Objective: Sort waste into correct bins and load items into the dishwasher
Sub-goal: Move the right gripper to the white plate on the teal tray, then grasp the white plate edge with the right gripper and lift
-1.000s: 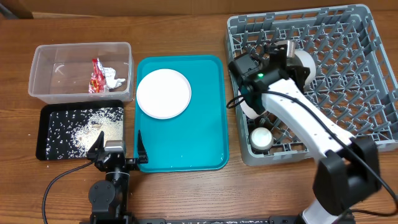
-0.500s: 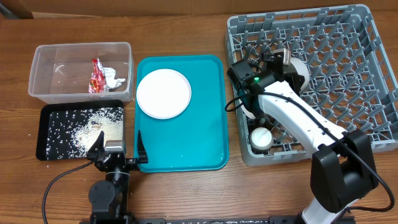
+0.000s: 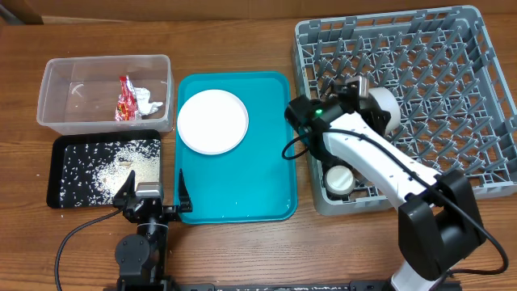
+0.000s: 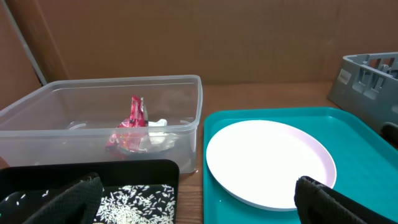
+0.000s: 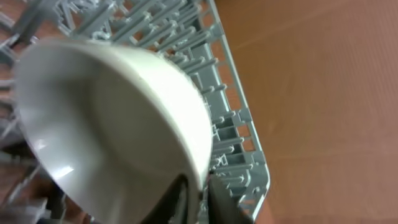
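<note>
The white bowl [image 5: 112,118] leaned on its side among the pegs of the grey rack [image 5: 239,134]. The right gripper [image 5: 200,202] had its two fingers close on each side of the rim, but I could not tell if they squeezed it. The left gripper [image 3: 153,194] was spread wide by the black tray [image 3: 65,153].

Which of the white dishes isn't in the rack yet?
The round white plate, lying flat on the teal tray. The bowl and the small cup both sit inside the grey rack.
</note>
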`<state>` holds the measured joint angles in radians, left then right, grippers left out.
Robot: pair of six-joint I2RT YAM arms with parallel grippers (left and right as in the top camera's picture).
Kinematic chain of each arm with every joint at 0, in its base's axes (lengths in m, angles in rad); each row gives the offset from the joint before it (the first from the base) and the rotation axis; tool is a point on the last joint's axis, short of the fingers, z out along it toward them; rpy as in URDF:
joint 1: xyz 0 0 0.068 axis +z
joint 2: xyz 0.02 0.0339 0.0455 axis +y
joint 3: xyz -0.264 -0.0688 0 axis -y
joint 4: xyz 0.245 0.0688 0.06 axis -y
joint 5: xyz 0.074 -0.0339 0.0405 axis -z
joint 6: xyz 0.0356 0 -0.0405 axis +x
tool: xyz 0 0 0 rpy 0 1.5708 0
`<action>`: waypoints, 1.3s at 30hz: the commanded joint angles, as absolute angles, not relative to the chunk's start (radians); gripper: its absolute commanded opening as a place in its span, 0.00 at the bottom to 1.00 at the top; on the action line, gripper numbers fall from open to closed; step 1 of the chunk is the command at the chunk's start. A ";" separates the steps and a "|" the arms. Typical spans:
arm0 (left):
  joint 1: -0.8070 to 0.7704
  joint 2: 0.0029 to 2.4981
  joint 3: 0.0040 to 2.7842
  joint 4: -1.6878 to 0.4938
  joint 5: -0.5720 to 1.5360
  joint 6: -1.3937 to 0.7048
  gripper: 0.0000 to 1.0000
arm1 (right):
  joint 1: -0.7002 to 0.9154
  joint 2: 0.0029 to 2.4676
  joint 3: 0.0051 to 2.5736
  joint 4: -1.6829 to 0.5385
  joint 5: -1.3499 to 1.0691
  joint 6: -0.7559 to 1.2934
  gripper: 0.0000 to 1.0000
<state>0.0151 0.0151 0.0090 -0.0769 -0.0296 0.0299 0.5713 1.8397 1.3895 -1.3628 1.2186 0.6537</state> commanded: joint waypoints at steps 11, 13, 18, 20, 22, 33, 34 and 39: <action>0.019 0.004 0.005 -0.074 -0.032 0.046 1.00 | 0.646 1.847 1.381 -1.375 1.201 0.760 0.12; 0.019 0.004 0.005 -0.074 -0.032 0.046 1.00 | 0.657 1.847 1.381 -1.370 1.198 0.760 0.12; 0.019 0.004 0.005 -0.074 -0.032 0.046 1.00 | 0.662 1.847 1.381 -1.372 1.158 0.760 0.23; 0.019 0.004 0.005 -0.074 -0.032 0.046 1.00 | 0.665 1.847 1.381 -1.376 1.172 0.760 0.32; 0.019 0.004 0.005 -0.074 -0.032 0.046 1.00 | 0.674 1.847 1.382 -1.386 1.214 0.759 0.38; 0.019 0.004 0.005 -0.074 -0.032 0.046 1.00 | 0.795 1.842 1.452 -1.405 1.243 0.760 0.53; 0.019 0.004 0.005 -0.074 -0.032 0.046 1.00 | 0.806 1.839 1.477 -1.404 1.229 0.760 0.55; 0.019 0.004 0.005 -0.074 -0.032 0.046 1.00 | 0.816 1.825 1.645 -1.352 0.953 0.739 0.56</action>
<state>0.0151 0.0151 0.0090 -0.0772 -0.0296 0.0299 0.8131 1.8416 1.5166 -1.3914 1.1503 0.7479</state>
